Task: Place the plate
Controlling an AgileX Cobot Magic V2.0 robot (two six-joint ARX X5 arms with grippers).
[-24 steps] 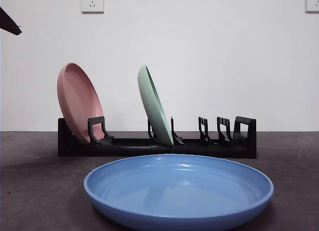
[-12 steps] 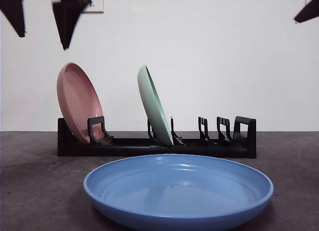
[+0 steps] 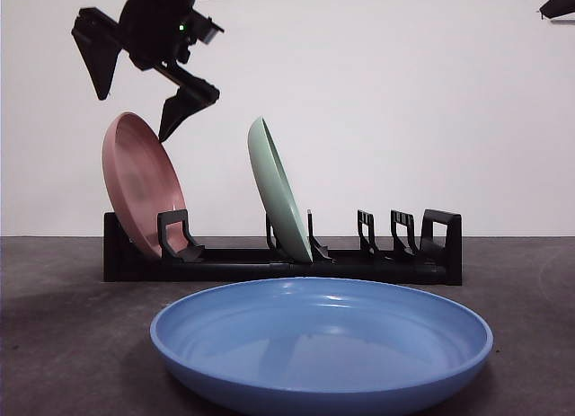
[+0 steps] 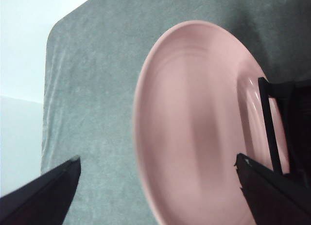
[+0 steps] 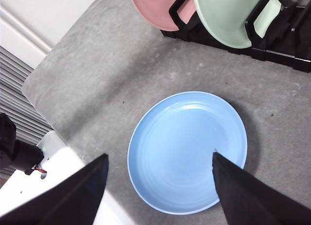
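Even bright light; soft shadow under blue plate (image 3: pixel 322 344); pink plate (image 4: pixel 204 123) blurred in left wrist view.

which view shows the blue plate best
The right wrist view: the blue plate shows whole from above, lying flat on the table. The front view shows the plate at a low slant, cut off at the bottom. The left wrist view misses it, showing only the pink plate.
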